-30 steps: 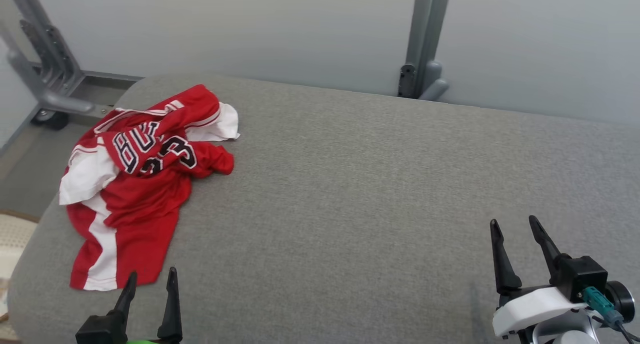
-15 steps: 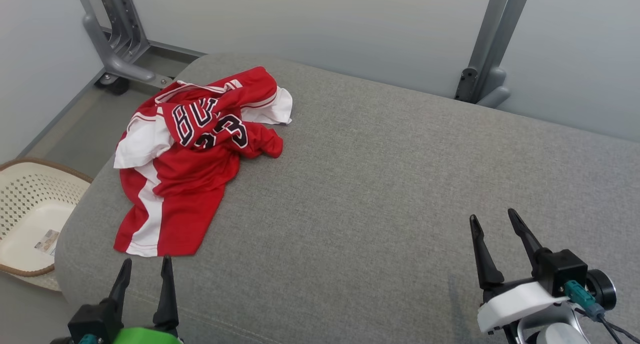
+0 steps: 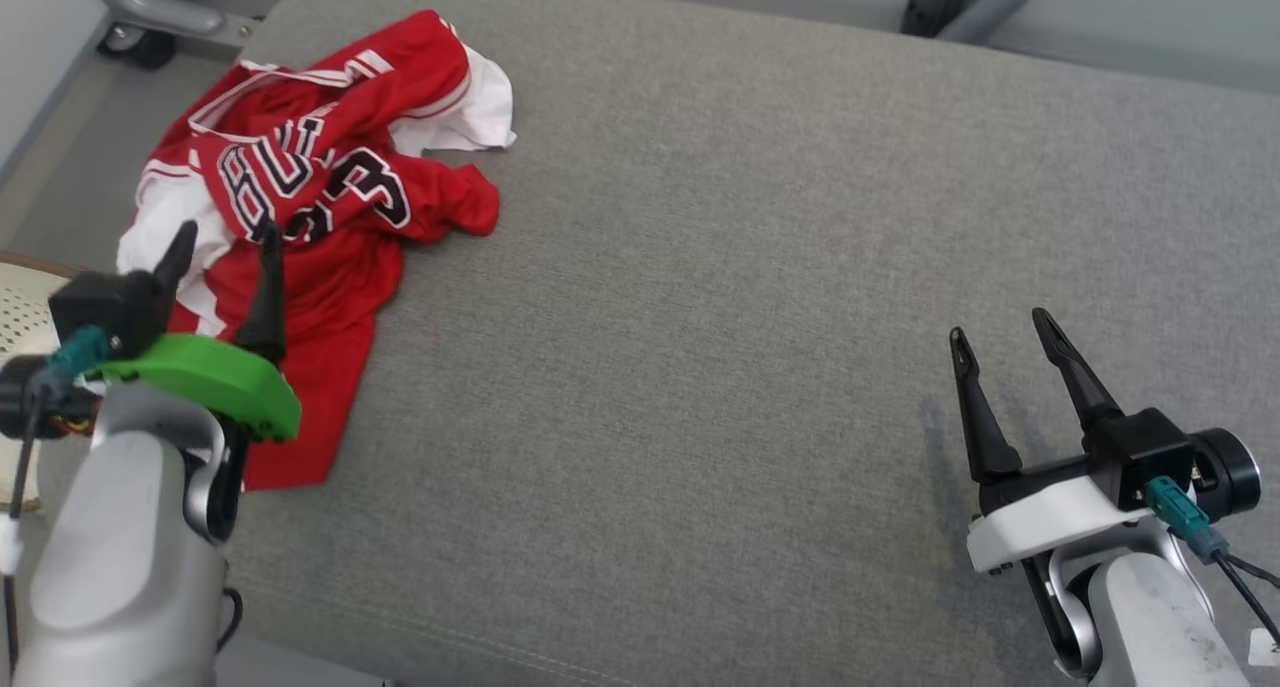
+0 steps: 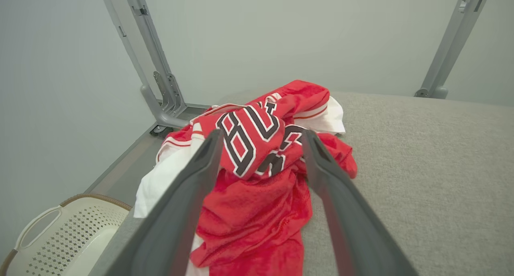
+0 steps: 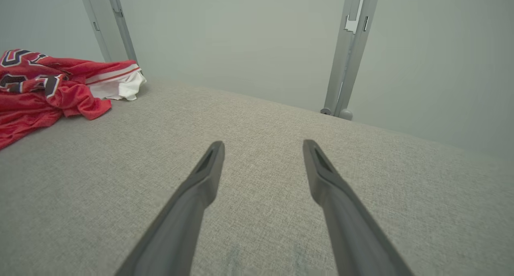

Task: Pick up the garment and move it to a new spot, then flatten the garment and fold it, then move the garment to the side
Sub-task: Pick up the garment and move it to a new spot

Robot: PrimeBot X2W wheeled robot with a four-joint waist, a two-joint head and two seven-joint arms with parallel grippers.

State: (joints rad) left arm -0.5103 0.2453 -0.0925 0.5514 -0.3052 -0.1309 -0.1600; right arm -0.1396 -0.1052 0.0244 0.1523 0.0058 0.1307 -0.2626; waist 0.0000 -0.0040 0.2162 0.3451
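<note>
The garment (image 3: 330, 197) is a red and white jersey with black lettering, crumpled at the far left of a grey cushioned surface (image 3: 720, 267). My left gripper (image 3: 228, 239) is open above the garment's near half, nothing between its fingers. In the left wrist view the garment (image 4: 257, 167) lies beyond and under the spread fingers of the left gripper (image 4: 260, 137). My right gripper (image 3: 1000, 327) is open over bare cushion at the right, far from the garment. From the right wrist camera the garment (image 5: 48, 91) sits at the far left, with the right gripper (image 5: 263, 145) over plain fabric.
A cream perforated basket (image 4: 60, 236) stands on the floor left of the cushion, its rim (image 3: 20, 267) at the head view's left edge. Grey metal frame posts (image 5: 347, 51) and a wheeled base (image 3: 140, 27) stand behind the cushion against a pale wall.
The head camera has tilted down and shifted. My left arm has risen and reached forward, so its open gripper now hangs over the garment's near part. The right gripper stays open over the cushion.
</note>
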